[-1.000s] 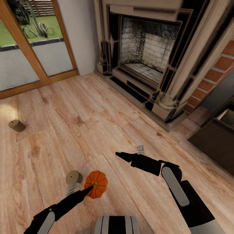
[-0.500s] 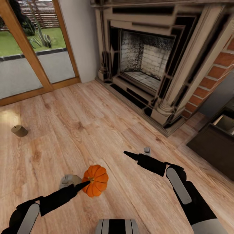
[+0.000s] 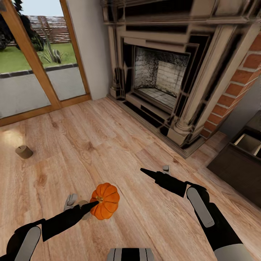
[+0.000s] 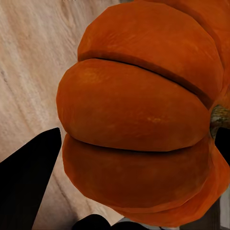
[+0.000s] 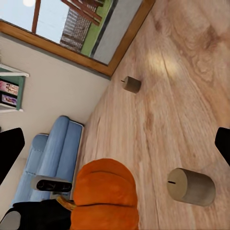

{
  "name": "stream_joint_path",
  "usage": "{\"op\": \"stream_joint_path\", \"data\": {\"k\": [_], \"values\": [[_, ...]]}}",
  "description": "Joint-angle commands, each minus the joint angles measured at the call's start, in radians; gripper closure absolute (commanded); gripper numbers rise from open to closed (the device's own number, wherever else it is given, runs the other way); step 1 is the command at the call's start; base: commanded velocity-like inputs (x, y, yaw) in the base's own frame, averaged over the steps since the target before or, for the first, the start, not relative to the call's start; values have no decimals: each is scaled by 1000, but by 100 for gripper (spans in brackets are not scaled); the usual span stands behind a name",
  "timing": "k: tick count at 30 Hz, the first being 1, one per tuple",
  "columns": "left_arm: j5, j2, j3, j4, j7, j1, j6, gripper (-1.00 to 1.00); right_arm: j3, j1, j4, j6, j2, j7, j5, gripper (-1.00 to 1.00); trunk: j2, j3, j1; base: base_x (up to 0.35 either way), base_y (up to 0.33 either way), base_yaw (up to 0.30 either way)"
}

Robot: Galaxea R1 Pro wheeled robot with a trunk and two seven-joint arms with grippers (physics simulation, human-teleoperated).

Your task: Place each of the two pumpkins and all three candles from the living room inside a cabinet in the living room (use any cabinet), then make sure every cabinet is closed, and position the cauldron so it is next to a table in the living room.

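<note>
Head camera first: my left arm reaches in from the lower left, stretched forward and slightly up across the wooden floor (image 3: pixel 108 137), and my left gripper (image 3: pixel 84 205) is clamped on the orange pumpkin (image 3: pixel 105 201), one dark finger lying across its stem side and its grey camera housing showing just behind. A candle (image 3: pixel 85 213) peeks out beside the pumpkin, mostly hidden by my forearm. A second candle (image 3: pixel 24 151) stands upright well apart, toward the glass patio door (image 3: pixel 32 69). My right arm comes in from the lower right, elbow bent, forearm angled toward the fireplace (image 3: pixel 163 79); my right gripper (image 3: pixel 155 171) hovers above the boards with its fingers apart and nothing between them. The dark-brown cabinet (image 3: pixel 237 168) sits at the far right beside the brick wall (image 3: pixel 235 94), and an opening shows in its top.

Left wrist camera: the pumpkin (image 4: pixel 143 115) is pressed close against the lens, ribs and a bit of brownish stem plain to see, with one black finger (image 4: pixel 26 172) against its side and floor planks beyond.

Right wrist camera: my two fingertips stand wide at the picture's edges, with a black fingertip (image 5: pixel 9 146) on one side. Between them I see the pumpkin (image 5: pixel 103 194) held by my left gripper (image 5: pixel 70 201), the near candle (image 5: pixel 191 186) standing upright just beside it, the far candle (image 5: pixel 132 84) near the door frame, and a blue sofa (image 5: pixel 48 163) along the wall.
</note>
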Motion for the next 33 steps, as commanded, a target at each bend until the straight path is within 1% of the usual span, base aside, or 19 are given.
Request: {"op": "stream_joint_path", "data": {"k": [1,4,12,18,28,30,33], "values": [[-1,-1,0,0,-3,0,5,100,1,0,0,5,-1,-1,-5,-100,0,3,-1,0,0,0],[4,-1,0,0,-3,0,6,100,0,0,0,6,-1,-1,-5,-100,1,15,-2,0,0,0],[24,0,0,0,-3,-1,6,100,-1,-1,2,4,-1,1,-6,-100,1,15,-2,0,0,0],[27,0,-3,0,-3,-1,6,100,-1,0,13,4,-1,2,-8,-100,1,20,-2,-40,0,-95],[27,-1,-7,0,-3,-1,6,100,-2,-1,17,4,-1,2,-11,-100,1,33,-2,-289,0,-208],[27,-1,-9,0,-3,-1,6,100,-10,0,19,4,-1,2,-28,-100,1,35,-2,-322,-13,-219],[27,-1,-9,0,-3,0,6,100,-29,0,35,3,-1,3,-39,-100,1,39,-2,-259,-124,-219]]}}
